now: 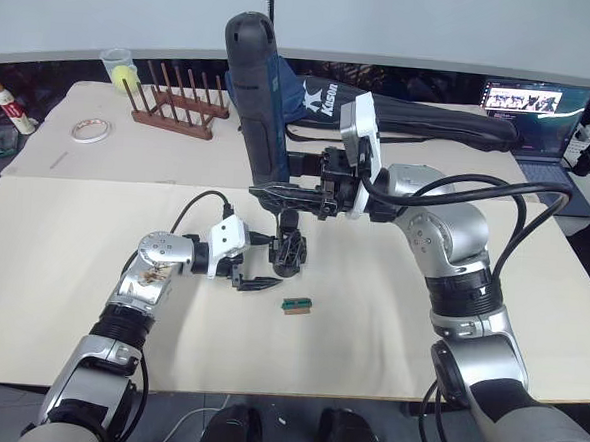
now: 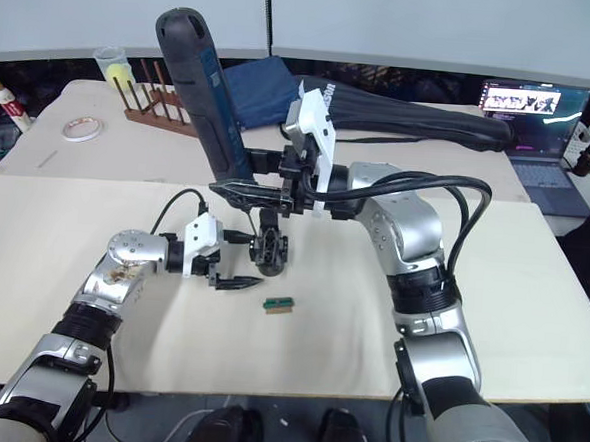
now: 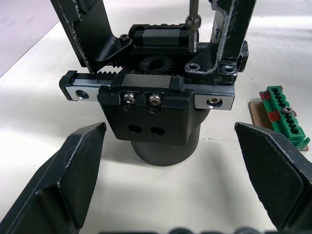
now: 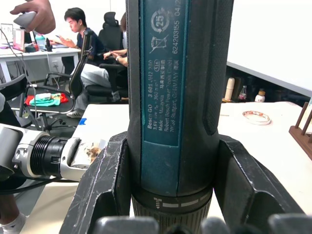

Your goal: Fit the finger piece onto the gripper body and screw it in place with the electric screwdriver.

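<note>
Left wrist view cuts off the electric screwdriver (image 3: 193, 24) above its bit.

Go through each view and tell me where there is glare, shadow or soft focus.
Left eye view: even light, a soft shadow under the gripper body on the table. Left wrist view: gripper body sharp with bright glints on its silver screws, the left gripper blurred at the near edge. Right wrist view: the label on the electric screwdriver reads crisply, the room behind is softer.
</note>
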Action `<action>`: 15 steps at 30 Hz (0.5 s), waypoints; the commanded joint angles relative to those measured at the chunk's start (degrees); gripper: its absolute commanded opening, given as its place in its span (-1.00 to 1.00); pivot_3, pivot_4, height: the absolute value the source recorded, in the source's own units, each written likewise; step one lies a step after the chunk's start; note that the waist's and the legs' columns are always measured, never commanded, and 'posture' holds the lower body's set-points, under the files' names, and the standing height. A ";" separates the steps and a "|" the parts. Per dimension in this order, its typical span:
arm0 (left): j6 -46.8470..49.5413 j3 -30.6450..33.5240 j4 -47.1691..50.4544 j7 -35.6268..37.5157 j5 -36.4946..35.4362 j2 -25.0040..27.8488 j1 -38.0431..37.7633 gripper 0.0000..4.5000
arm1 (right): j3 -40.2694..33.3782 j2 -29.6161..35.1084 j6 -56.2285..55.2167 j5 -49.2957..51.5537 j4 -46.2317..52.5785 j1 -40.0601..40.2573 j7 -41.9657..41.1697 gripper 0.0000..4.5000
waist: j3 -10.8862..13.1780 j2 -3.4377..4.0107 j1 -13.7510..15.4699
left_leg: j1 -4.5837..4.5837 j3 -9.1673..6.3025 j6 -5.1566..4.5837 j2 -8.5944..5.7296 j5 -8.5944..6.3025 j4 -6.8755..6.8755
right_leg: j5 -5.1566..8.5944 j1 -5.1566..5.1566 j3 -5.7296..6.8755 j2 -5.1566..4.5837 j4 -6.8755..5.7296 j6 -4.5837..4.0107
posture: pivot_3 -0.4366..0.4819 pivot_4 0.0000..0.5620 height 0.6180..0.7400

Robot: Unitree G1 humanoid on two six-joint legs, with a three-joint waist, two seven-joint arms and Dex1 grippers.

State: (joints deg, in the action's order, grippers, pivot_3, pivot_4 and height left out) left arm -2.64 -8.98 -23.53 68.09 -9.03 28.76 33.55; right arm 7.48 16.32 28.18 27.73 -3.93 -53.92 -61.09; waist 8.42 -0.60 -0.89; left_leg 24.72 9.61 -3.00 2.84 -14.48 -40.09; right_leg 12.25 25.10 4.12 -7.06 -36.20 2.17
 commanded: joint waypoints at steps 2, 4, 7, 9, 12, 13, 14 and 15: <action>-0.42 0.17 1.28 -0.07 0.05 0.02 0.91 1.00 | -1.17 -0.30 -1.34 0.91 2.51 -0.99 0.22 -0.14 | 0.00 0.00 0.00 | 0.00 -0.01 0.00 0.00 0.00 0.00 | 0.00 0.00 0.00 0.00 0.00 0.00 | -0.05 -0.47 1.00; -0.38 0.23 1.16 -0.08 0.04 0.05 1.00 1.00 | -1.15 -0.31 -1.29 0.98 2.52 -0.98 0.25 -0.14 | 0.00 0.00 0.00 | 0.00 -0.01 0.00 0.00 0.00 0.00 | 0.00 0.00 0.00 0.00 0.00 0.00 | -0.05 -0.47 1.00; -0.30 0.24 1.32 -0.05 0.02 0.12 0.96 1.00 | -1.12 -0.33 -1.38 0.95 2.28 -1.06 0.21 -0.14 | 0.00 0.00 0.00 | 0.00 -0.01 0.00 0.00 0.00 0.00 | 0.00 0.00 0.00 0.00 0.00 0.00 | -0.05 -0.47 1.00; -0.26 0.24 1.38 -0.03 0.01 0.14 0.96 1.00 | -1.05 -0.32 -1.61 0.82 2.00 -1.07 0.08 -0.14 | 0.00 0.00 0.00 | 0.00 -0.01 0.00 0.00 0.00 0.00 | 0.00 0.00 0.00 0.00 0.00 0.00 | -0.05 -0.47 1.00; -0.18 0.27 1.30 -0.01 -0.04 0.11 1.11 1.00 | -0.95 -0.34 -1.91 0.64 1.69 -1.00 -0.05 -0.14 | 0.00 0.00 0.00 | 0.00 0.00 0.00 0.00 0.00 0.00 | 0.00 0.00 0.00 0.00 0.00 0.00 | -0.05 -0.47 1.00; -0.16 0.27 1.30 0.00 -0.05 0.10 1.16 1.00 | -0.92 -0.38 -1.98 0.59 1.59 -1.01 -0.04 -0.14 | 0.00 0.00 0.00 | 0.00 0.00 0.00 0.00 0.00 0.00 | 0.00 0.00 0.00 0.00 0.00 0.00 | -0.05 -0.47 1.00; -0.14 0.28 1.29 0.02 -0.06 0.09 1.20 1.00 | -0.91 -0.44 -2.05 0.56 1.46 -1.04 -0.02 -0.14 | 0.00 0.00 0.00 | 0.00 0.00 0.00 0.00 0.00 0.00 | 0.00 0.00 0.00 0.00 0.00 0.00 | -0.05 -0.47 1.00; -0.16 0.28 1.24 0.02 -0.06 0.08 1.25 1.00 | -0.90 -0.51 -2.17 0.50 1.29 -1.06 -0.02 -0.14 | 0.00 0.00 0.00 | 0.00 0.00 0.00 0.00 0.00 0.00 | 0.00 0.00 0.00 0.00 0.00 0.00 | -0.05 -0.47 1.00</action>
State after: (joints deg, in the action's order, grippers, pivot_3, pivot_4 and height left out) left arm -2.59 -8.98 -23.52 68.11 -9.04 28.77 33.56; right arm 7.94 16.26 28.10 27.60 -4.04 -53.92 -61.11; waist 8.42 -0.60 -0.89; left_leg 24.72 9.61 -3.00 2.84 -14.48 -40.09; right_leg 12.25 25.10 4.12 -7.06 -36.20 2.17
